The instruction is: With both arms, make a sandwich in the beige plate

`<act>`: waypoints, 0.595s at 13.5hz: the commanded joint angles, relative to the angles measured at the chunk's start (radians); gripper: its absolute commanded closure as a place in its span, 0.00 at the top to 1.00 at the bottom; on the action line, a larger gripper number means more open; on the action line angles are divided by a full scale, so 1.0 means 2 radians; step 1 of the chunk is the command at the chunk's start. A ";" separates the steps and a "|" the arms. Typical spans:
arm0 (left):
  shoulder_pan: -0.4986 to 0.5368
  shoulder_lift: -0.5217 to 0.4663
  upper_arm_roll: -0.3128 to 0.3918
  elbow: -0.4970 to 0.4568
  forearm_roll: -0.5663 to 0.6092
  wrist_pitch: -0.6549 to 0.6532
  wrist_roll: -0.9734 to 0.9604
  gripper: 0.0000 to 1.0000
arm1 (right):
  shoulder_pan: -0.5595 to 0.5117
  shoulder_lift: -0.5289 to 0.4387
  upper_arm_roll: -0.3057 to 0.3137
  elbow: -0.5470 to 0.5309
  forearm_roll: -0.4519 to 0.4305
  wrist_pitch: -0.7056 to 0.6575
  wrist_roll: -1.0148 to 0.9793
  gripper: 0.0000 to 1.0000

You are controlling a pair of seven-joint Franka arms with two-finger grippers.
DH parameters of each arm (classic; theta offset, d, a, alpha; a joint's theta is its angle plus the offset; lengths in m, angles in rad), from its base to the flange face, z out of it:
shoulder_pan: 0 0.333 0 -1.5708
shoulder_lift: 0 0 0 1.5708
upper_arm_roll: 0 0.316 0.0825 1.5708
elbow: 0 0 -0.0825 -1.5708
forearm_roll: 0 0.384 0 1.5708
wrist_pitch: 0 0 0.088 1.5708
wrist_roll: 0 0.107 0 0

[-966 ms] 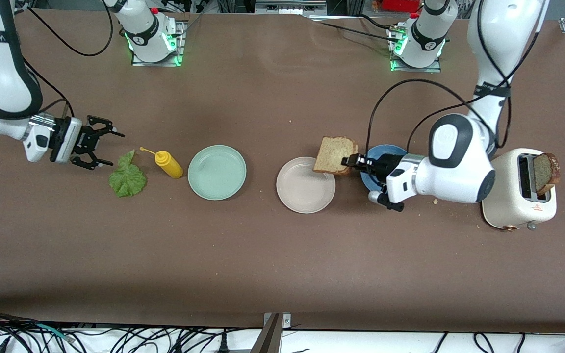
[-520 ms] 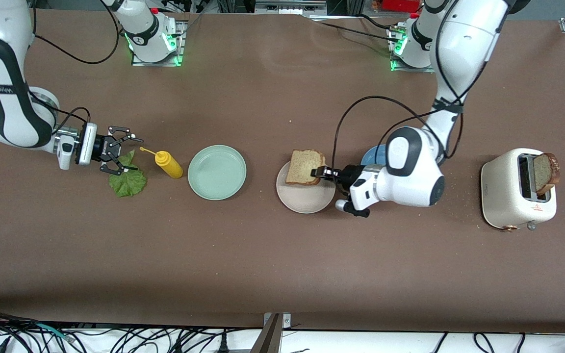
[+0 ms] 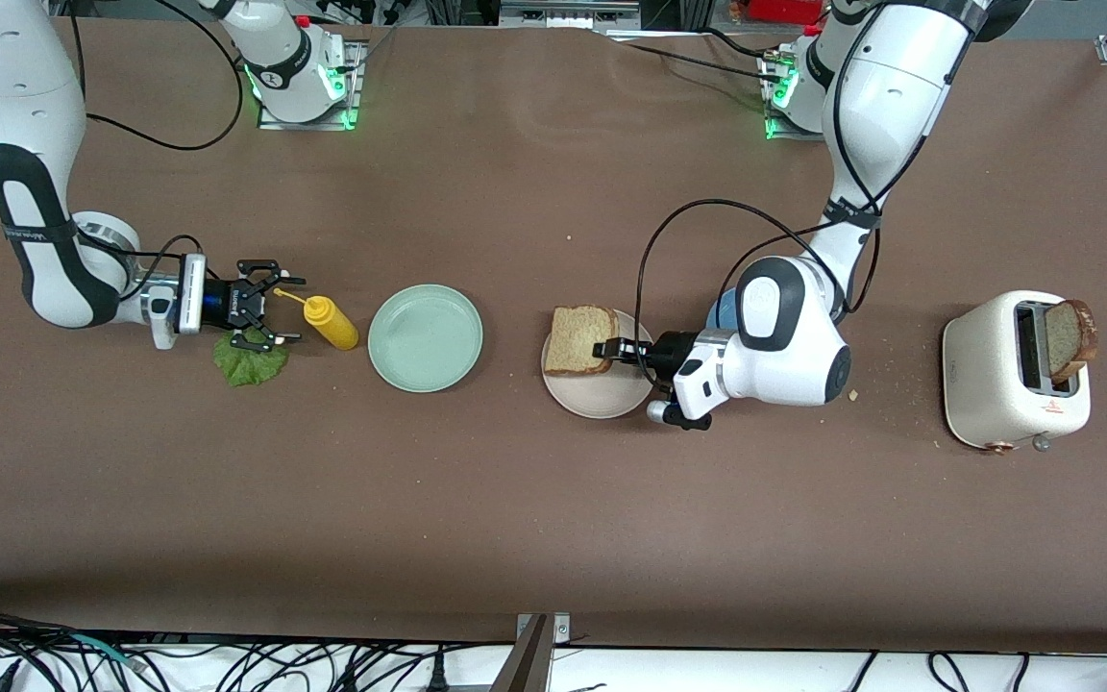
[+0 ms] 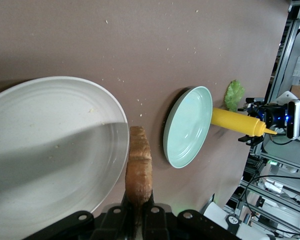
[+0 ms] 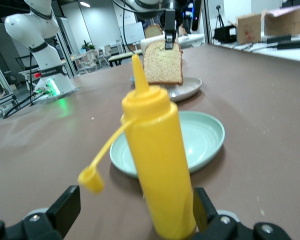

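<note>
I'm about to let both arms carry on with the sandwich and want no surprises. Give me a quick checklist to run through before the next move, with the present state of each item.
1. Left gripper shut on the bread slice: ok.
2. Bread slice over the beige plate: ok, though one edge overhangs the rim toward the mint green plate.
3. Bread slice set down flat: cannot tell; the left wrist view shows it edge-on, apparently above the plate.
4. Right gripper open: ok.
5. Right gripper clear to take the lettuce leaf: not ok; the yellow squeeze bottle stands just ahead of its fingers.
6. Second slice ready in the toaster: ok.
</note>
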 commanded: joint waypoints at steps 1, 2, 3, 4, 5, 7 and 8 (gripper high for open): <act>0.000 0.007 0.002 0.011 -0.022 0.004 0.002 0.00 | -0.002 0.020 0.004 0.015 0.011 -0.015 -0.028 1.00; 0.000 0.009 0.002 0.011 -0.022 0.005 0.002 0.00 | -0.004 0.032 0.019 0.021 0.024 -0.022 -0.044 1.00; 0.000 0.012 0.002 0.011 -0.022 0.007 0.003 0.00 | -0.004 0.036 0.021 0.023 0.035 -0.026 -0.050 1.00; 0.000 0.015 0.002 0.011 -0.021 0.007 0.010 0.00 | -0.004 0.040 0.023 0.024 0.036 -0.025 -0.050 1.00; 0.000 0.016 0.002 0.011 -0.022 0.007 0.026 0.00 | -0.003 0.044 0.024 0.027 0.041 -0.027 -0.051 1.00; 0.000 0.022 0.003 0.011 -0.020 0.007 0.039 0.00 | -0.003 0.051 0.030 0.031 0.067 -0.037 -0.067 0.98; 0.000 0.022 0.003 0.011 -0.017 0.007 0.042 0.29 | -0.003 0.054 0.031 0.032 0.068 -0.038 -0.071 0.87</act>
